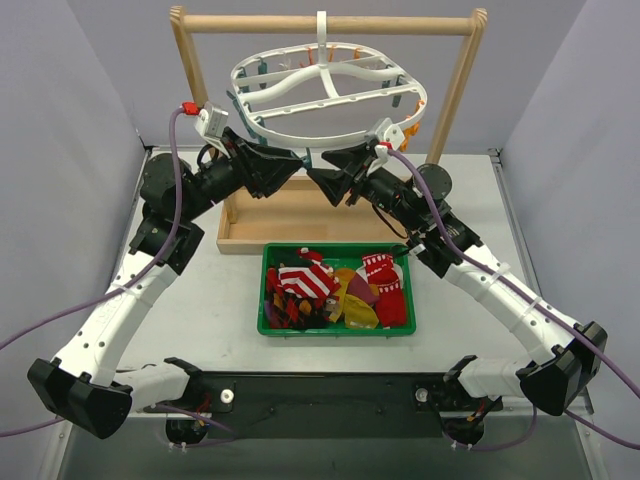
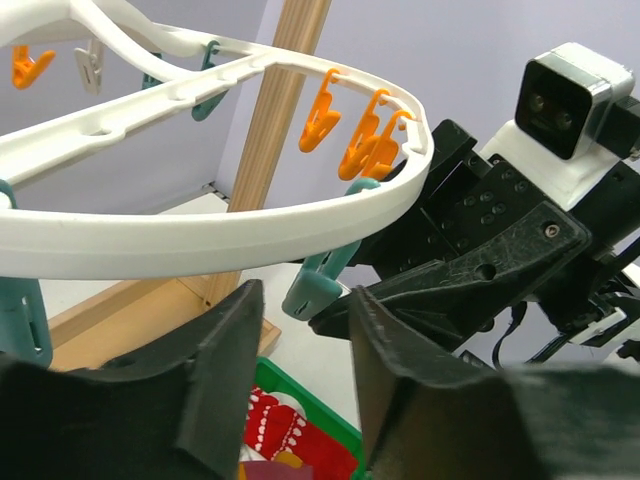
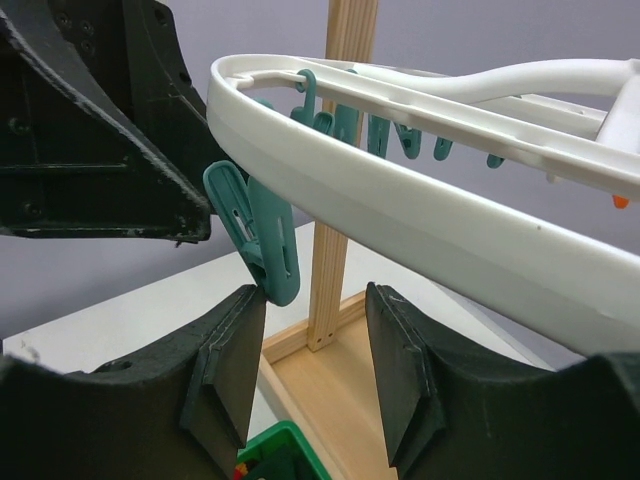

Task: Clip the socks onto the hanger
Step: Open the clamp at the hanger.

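Hanger (image 1: 325, 95) hangs from wooden rack (image 1: 250, 22) at back. Socks (image 1: 335, 285) heaped in green bin (image 1: 266, 300) on worktop (image 1: 210, 290). Left fingers (image 2: 225, 370) apart, empty, just under hanger rim. Right fingers (image 3: 235, 360) apart, empty; teal clip (image 3: 255, 235) dangles just beside one tip.

Hanger (image 1: 325, 95) sits upper centre, hooked on the top bar of the rack (image 1: 330, 22), with the rack's base tray (image 1: 300, 215) on the table (image 1: 225, 300) right below it. Bin (image 1: 337, 248) is mid-frame, just in front of the tray, with the socks (image 1: 330, 290) piled in it. Left gripper (image 1: 297, 168) and right gripper (image 1: 318, 180) meet nearly tip to tip under the hanger's near rim, above the tray; one clip (image 3: 255, 235) hangs from that rim against the right gripper's finger.
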